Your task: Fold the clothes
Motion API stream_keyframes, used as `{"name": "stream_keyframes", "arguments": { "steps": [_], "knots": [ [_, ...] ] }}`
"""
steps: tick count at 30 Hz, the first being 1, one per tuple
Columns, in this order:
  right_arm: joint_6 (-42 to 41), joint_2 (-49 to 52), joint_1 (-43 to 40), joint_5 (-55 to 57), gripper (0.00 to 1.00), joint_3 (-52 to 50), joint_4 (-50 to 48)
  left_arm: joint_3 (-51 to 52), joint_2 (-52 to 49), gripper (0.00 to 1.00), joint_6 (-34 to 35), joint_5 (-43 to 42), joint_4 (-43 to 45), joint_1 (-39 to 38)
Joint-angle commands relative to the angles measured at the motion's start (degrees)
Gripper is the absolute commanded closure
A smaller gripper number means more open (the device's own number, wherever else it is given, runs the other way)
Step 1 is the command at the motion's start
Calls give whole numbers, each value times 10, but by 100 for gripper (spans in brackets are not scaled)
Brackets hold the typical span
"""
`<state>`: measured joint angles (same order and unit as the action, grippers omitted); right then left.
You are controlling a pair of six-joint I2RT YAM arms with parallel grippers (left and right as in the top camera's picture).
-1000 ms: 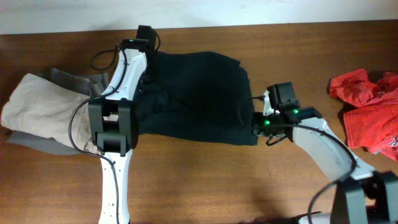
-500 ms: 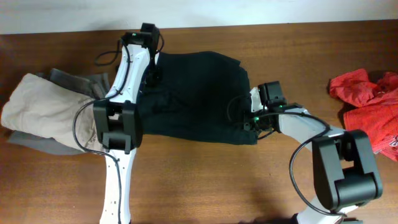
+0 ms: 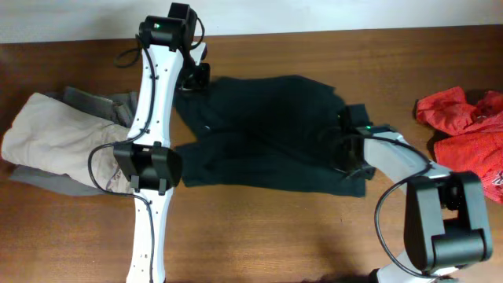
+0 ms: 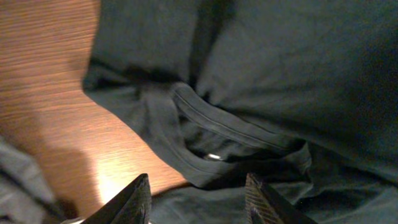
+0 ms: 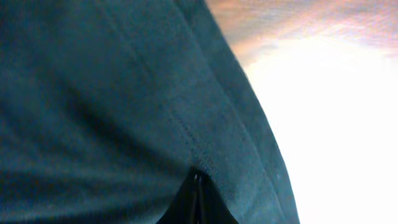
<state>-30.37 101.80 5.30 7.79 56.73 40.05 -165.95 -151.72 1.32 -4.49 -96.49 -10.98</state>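
Observation:
A dark T-shirt (image 3: 267,134) lies spread on the wooden table. Its collar (image 4: 217,140) shows in the left wrist view, near the shirt's far left corner. My left gripper (image 3: 195,75) is open and empty well above the fabric beside the collar (image 4: 200,208). My right gripper (image 3: 346,154) is shut on the shirt's right edge. In the right wrist view the closed fingertips (image 5: 198,198) pinch the dark fabric (image 5: 112,93) next to a stitched hem.
A folded beige garment (image 3: 55,137) lies on a grey one (image 3: 94,102) at the left. A crumpled red garment (image 3: 464,130) lies at the right edge. Bare wooden table (image 3: 275,228) runs along the front.
The shirt has been drawn out to the right and lies wider and flatter. My right gripper moved right with its edge. My left gripper moved slightly toward the far edge.

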Motion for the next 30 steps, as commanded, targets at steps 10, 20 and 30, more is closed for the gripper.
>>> {"name": "stream_keyframes", "arguments": {
  "steps": [10,20,30],
  "knots": [
    [-1,-16,-15,70,96,-24,12,5,-2,61,-30,-40,-2,-77],
    [14,-16,-15,59,96,-24,17,92,213,62,-20,74,-2,-101],
    [14,-16,-16,46,96,-24,17,507,436,51,25,30,111,-103]
  ]
}}
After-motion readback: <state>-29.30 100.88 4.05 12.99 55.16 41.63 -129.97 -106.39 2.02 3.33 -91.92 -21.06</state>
